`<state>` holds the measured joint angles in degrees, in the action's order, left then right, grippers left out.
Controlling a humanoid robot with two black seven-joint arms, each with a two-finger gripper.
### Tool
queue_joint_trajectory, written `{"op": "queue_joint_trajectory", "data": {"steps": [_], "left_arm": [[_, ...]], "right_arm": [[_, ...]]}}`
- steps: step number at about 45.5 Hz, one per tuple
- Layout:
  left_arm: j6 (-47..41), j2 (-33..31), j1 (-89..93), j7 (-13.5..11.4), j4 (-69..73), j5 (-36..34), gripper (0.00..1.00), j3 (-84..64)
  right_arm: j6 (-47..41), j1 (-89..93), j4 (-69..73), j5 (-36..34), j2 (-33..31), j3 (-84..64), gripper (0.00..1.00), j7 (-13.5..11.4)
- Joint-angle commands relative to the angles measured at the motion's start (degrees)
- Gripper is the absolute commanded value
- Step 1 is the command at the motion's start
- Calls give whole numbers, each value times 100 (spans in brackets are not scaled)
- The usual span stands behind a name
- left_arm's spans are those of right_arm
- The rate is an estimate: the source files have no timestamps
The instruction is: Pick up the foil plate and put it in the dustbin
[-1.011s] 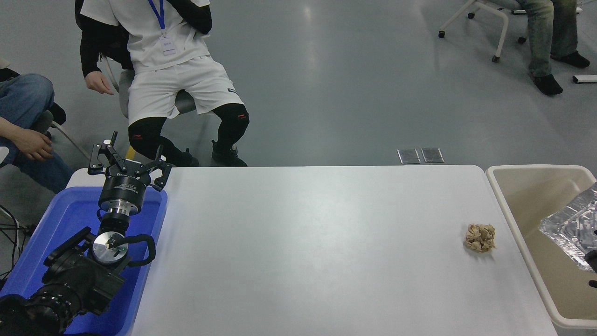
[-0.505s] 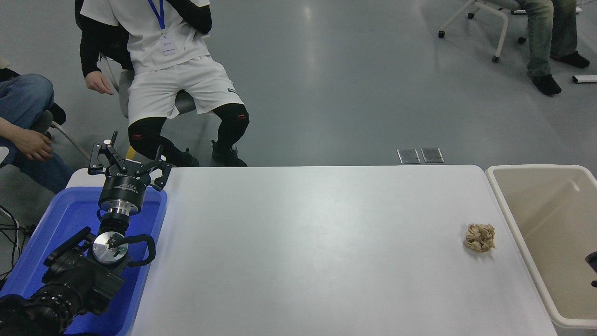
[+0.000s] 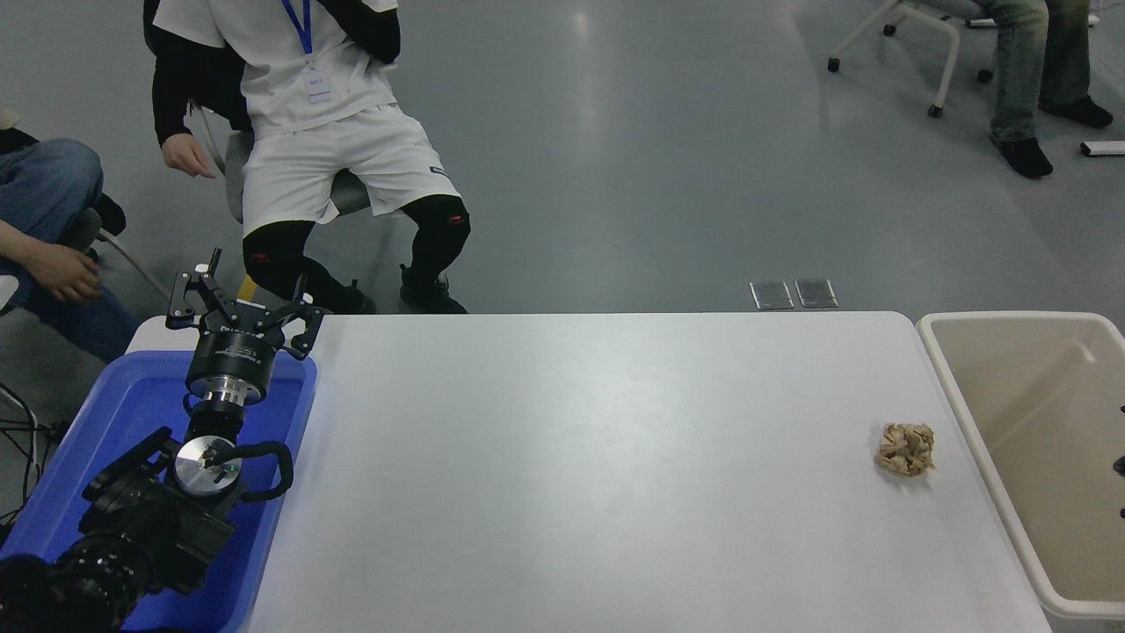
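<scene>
- Gone from view since a second earlier was the foil plate, which had hung over the dustbin point(image 3: 1024, 413) at the right edge; where it ended up could not be seen.
- Only small dark bits of the right gripper point(image 3: 1120, 466) showed at the right edge over the bin, less than before; whether its claw was open or closed could not be told.
- Parked above the blue bin point(image 3: 132, 404), the left gripper point(image 3: 239, 303) had its fingers spread, holding nothing.
- On the white table point(image 3: 571, 475), a crumpled paper wad point(image 3: 905, 449) lay near the dustbin.
</scene>
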<state>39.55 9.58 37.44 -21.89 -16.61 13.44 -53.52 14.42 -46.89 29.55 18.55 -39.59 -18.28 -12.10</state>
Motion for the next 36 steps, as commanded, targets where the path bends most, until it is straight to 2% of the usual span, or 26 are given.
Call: {"op": "queue_joint_trajectory", "data": {"steps": [1,15,29,31,36], "left_arm": [[9,0,0,0,0,0,99,0],[9,0,0,9,0,0,99,0],[0,0,0,9,0,-8,99,9],[9,0,0,0,0,0,99,9],[9,0,0,9,0,0,99,9]], "right_arm": [[-9,-803,1658,431,-822,-448,72,-3],[-18,-2113,2986,439,-858,-2004,78,14],[-36,-3167,3926,624,-656,-2830,95,14],[-97,-3326,4014,624,-594,-2953,98,14],[-606,-3756,4199,615,-436,-3225,99,6]]}}
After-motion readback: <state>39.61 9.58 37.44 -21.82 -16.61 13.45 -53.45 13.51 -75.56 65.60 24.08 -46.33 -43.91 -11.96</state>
